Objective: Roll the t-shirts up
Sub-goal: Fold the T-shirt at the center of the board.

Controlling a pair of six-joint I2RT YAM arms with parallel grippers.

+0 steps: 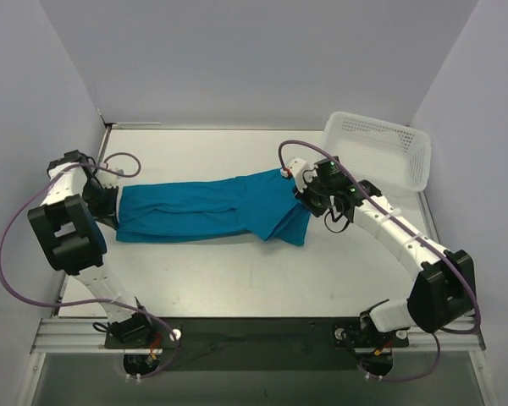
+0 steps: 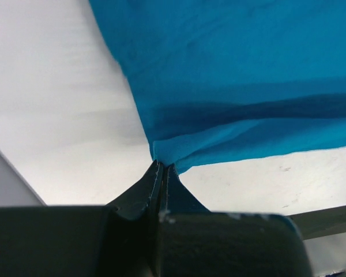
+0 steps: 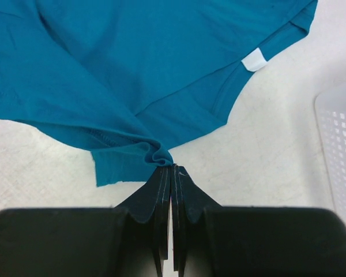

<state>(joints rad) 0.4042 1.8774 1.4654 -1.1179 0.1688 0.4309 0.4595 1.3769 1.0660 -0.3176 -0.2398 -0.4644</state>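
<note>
The teal-blue t-shirt point(image 1: 212, 209) lies folded into a long band across the middle of the table, running left to right. My left gripper point(image 1: 110, 209) is at the band's left end, shut on a corner of the t-shirt point(image 2: 230, 86), its jaws pinched together point(image 2: 163, 165) on the cloth. At the right end my right gripper point(image 1: 309, 199) is shut on a bunched fold of the t-shirt point(image 3: 132, 69), jaws pressed together point(image 3: 172, 166). A white label point(image 3: 254, 59) shows at the neckline in the right wrist view.
A white mesh basket point(image 1: 381, 150) stands at the back right, its rim point(image 3: 340, 156) close to the right gripper's right side. Walls enclose the table on the left, back and right. Purple cables loop from both arms.
</note>
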